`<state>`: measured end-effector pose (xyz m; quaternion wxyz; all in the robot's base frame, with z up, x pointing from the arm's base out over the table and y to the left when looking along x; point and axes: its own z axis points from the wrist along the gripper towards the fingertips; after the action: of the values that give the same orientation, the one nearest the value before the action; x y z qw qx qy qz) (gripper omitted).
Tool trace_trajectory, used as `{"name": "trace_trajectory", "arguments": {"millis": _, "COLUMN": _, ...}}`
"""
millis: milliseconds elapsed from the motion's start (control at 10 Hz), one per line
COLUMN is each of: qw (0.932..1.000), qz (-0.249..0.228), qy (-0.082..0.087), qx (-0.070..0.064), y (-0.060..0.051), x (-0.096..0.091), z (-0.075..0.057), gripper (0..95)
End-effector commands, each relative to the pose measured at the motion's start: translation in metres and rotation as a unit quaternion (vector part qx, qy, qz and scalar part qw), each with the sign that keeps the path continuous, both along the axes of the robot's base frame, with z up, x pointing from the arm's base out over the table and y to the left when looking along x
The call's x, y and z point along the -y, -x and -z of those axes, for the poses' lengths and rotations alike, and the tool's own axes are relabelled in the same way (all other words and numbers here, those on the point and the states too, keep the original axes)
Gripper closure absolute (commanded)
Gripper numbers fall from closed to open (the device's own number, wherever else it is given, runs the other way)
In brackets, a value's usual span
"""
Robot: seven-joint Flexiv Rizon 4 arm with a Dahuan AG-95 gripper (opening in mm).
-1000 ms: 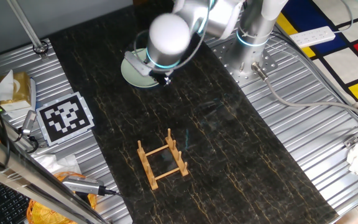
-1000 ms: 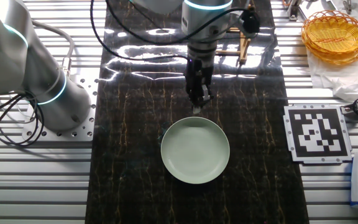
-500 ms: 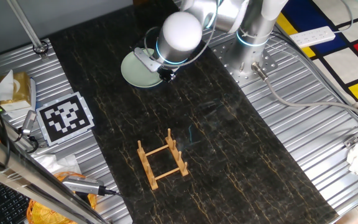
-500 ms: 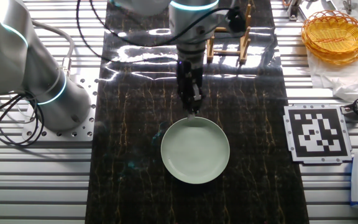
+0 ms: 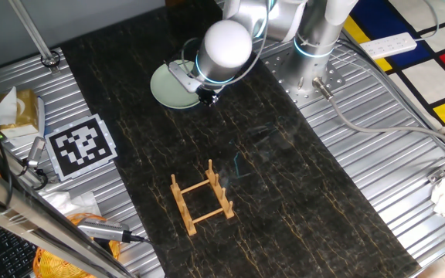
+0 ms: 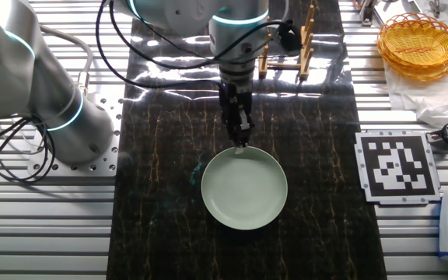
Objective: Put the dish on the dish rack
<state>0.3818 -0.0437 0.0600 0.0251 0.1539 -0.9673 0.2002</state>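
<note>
One dish [image 6: 244, 189] matters here, a pale mint-green plate lying flat on the dark marbled surface [image 6: 162, 155], right way up, at the end of the strip nearest the arm's base. Being round, it has no long axis to line up with; what counts is its rim. In the other fixed view the fingers [image 6: 242, 137] point straight down at the rim's edge on the side facing the rack, with the tip right at that edge. Whether one finger is inside the rim and one outside I cannot make out, and I cannot tell whether they stand apart or together, since from here they read as one dark stalk. In the one fixed view the arm's white wrist hides most of the contact.

From the plate outward, the dish rack [image 5: 201, 197] stands well apart on the same strip, upright, empty, its pegs up. So my guess is the pinch on the rim comes first, then a carry along the strip to the rack.
</note>
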Motion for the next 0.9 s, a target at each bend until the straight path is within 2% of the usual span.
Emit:
{"name": "trace_trajectory", "arguments": {"millis": 100, "qw": 1.0000, "qz": -0.001, "qy": 0.001, "qx": 0.004, "y": -0.0017, "x": 0.0007, "z": 0.0036, "gripper": 57.0}}
{"name": "trace_trajectory", "arguments": {"millis": 400, "qw": 0.9999, "qz": -0.007, "qy": 0.004, "qx": 0.013, "y": -0.0026, "x": 0.0011, "z": 0.0036, "gripper": 57.0}}
{"name": "trace_trajectory", "arguments": {"millis": 900, "qw": 0.9997, "qz": -0.014, "qy": 0.004, "qx": 0.018, "y": -0.0086, "x": 0.0037, "z": 0.0035, "gripper": 57.0}}
